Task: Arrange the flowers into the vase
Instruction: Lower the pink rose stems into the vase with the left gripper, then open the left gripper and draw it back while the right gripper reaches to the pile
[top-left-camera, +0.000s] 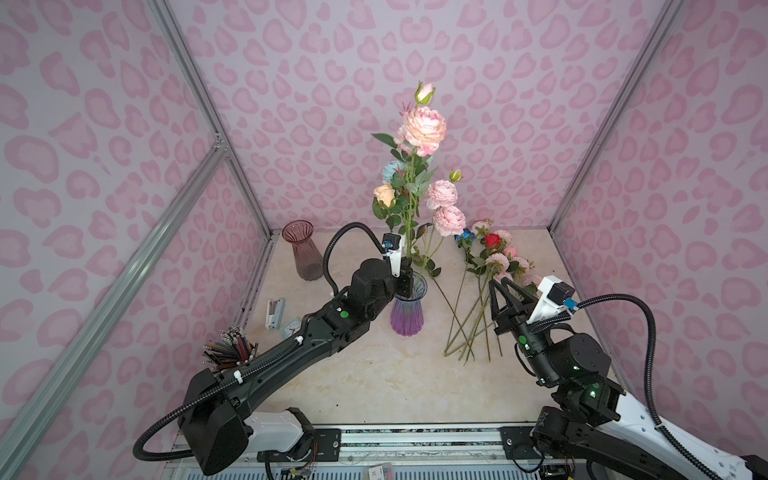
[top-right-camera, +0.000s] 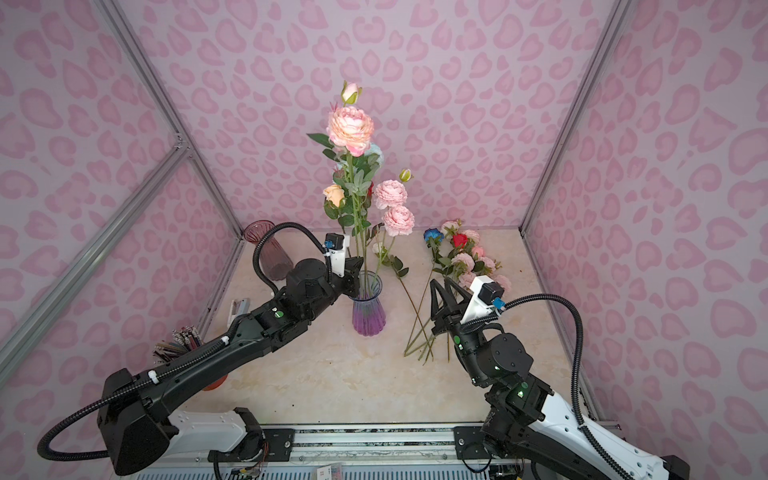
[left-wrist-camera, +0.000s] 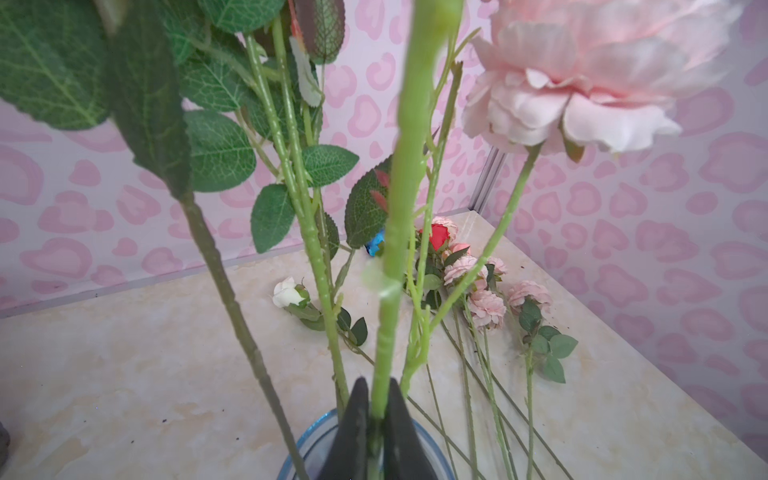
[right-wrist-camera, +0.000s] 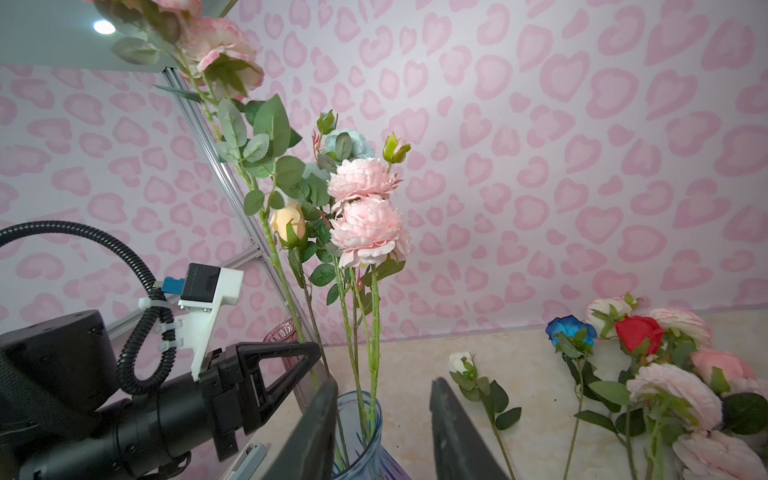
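Left end effector (left-wrist-camera: 378, 384) clasps a green stem (left-wrist-camera: 401, 199) (above the vase (top-left-camera: 408, 318)).

Centre: here's the vase (top-left-camera: 408, 309) upright in the middle of the table (top-left-camera: 374, 386).
In it: the standing flowers (top-left-camera: 424, 124), stems down in the vase, heads high above it.
Left gripper (left-wrist-camera: 376, 390): right at the vase's mouth, coming in from the left, a finger on either side of one stem.
Right side: loose flowers (top-left-camera: 496, 264) lying in a pile on the table, heads to the back, stems to the front.
Between: a single flower (left-wrist-camera: 286, 293) lies flat between vase and pile.
Right gripper (top-left-camera: 498, 282): above the pile's stems, fingers apart.
Back left: second vase (top-left-camera: 303, 249) in the corner.
Left edge: stapler (top-left-camera: 274, 312), then the pencil cup (top-left-camera: 230, 353) nearer the front.
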